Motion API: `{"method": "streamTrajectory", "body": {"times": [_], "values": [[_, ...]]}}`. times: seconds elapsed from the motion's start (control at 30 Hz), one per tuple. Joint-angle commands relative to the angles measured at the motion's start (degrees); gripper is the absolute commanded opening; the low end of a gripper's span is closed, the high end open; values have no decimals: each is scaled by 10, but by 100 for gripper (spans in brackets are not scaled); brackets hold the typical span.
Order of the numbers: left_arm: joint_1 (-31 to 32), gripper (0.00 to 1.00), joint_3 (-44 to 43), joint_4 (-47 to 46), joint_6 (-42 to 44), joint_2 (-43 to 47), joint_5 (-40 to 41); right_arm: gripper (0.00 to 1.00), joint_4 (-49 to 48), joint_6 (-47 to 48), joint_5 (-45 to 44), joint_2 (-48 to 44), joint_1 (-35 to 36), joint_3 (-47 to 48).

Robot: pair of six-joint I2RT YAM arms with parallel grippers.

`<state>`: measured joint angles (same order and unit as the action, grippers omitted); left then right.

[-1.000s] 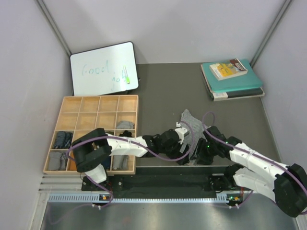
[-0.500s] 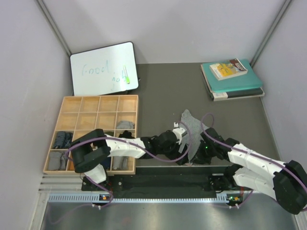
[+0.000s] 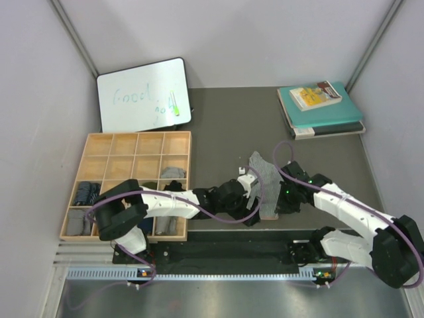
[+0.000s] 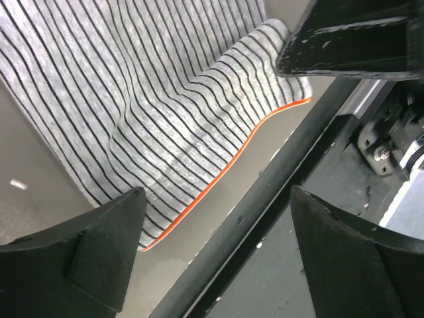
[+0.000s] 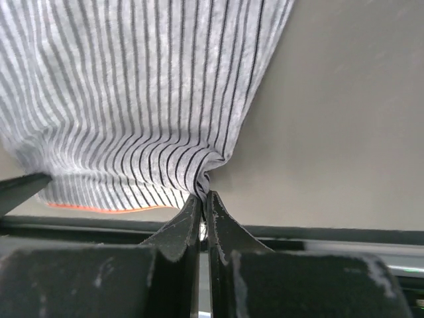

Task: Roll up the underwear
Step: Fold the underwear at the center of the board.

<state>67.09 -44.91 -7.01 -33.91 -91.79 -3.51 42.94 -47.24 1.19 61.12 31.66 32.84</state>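
- I see a dark grey table (image 3: 225,126), matte and flat.
- A wooden tray (image 3: 137,134) of square compartments sits on its left side.
- Just behind the tray, a whiteboard (image 3: 142,93) with green writing rests on the table.
- Well right of the tray and further back lies a stack of books (image 3: 331,112).
- Right of the tray, level with its near half, lies striped underwear (image 3: 265,173).

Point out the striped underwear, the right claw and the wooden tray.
striped underwear (image 5: 132,99), right wrist view, middle of the cloth.
right claw (image 5: 204,195), right wrist view, between shut fingertips.
wooden tray (image 3: 124,144), top external view, bare far compartment.
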Motion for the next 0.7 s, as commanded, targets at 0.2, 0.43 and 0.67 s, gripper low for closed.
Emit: {"method": "streamTrajectory", "body": {"times": [0.2, 0.43, 0.67], "values": [[4, 78, -25, 87, -46, 43, 187, 0, 30, 78, 19, 38, -17, 29], [1, 70, -19, 83, -73, 17, 157, 0, 24, 81, 39, 55, -17, 30], [1, 63, -21, 78, -81, -15, 149, 0, 37, 88, 42, 72, -17, 55]]}}
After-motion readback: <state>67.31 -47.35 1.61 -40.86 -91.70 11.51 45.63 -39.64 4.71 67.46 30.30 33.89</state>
